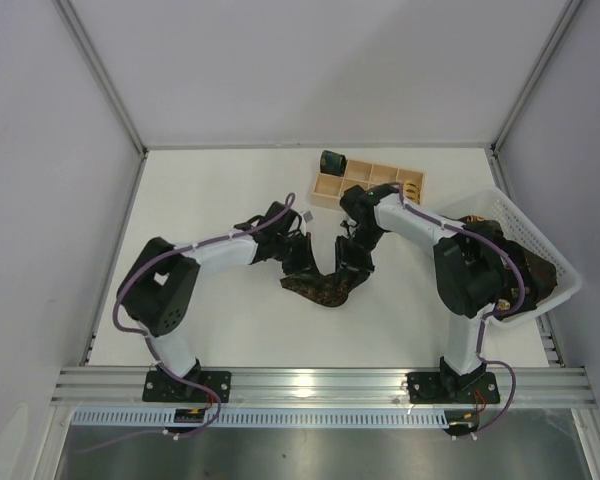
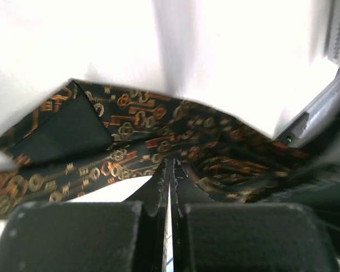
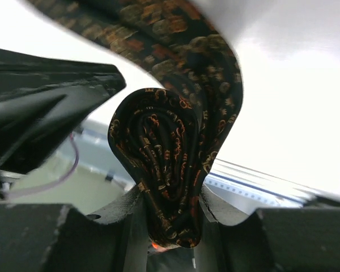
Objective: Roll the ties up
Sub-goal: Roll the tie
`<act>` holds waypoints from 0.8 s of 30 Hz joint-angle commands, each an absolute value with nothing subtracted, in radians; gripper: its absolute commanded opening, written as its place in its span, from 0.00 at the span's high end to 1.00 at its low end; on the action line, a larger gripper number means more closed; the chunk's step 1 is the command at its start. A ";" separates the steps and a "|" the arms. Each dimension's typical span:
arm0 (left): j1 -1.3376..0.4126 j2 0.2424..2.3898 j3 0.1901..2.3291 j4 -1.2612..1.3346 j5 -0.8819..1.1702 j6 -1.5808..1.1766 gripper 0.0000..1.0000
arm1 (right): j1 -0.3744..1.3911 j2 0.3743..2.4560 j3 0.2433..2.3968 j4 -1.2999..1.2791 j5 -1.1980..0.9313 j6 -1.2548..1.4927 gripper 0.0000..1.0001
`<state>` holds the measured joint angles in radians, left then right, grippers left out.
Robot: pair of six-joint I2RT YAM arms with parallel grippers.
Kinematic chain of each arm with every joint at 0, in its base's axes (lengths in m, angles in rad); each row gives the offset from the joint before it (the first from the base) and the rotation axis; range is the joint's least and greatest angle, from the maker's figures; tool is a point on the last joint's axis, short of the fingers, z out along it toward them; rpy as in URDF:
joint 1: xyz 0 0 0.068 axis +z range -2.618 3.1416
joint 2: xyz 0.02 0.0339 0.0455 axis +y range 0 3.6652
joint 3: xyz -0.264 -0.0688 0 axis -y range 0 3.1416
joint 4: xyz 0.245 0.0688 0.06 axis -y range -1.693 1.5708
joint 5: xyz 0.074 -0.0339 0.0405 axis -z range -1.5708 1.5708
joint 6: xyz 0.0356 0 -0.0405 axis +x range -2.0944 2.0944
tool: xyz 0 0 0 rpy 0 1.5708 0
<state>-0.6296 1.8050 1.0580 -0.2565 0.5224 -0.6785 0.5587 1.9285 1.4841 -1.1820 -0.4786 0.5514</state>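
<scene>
We see the right gripper (image 3: 170, 204) half-closed around the rolled end (image 3: 158, 153) of a dark necktie (image 2: 130, 133) printed with gold keys, the coil squeezed upright between its fingers. The left gripper (image 2: 169, 170) is fully shut and empty over the tie's flat, unrolled length, which stretches sideways across its fingertips.

Tie (image 1: 325, 289) before tray (image 1: 321, 190), basket (image 1: 542, 236) at right.
</scene>
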 commanded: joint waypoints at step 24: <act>-0.574 1.827 0.890 -0.239 0.500 -0.651 1.00 | 0.485 1.799 1.272 -0.978 -0.614 0.554 1.00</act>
<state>-0.6022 1.8576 0.9478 -0.1837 0.5900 -0.6834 0.4984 1.8351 1.2453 -0.9306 -0.6548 0.5571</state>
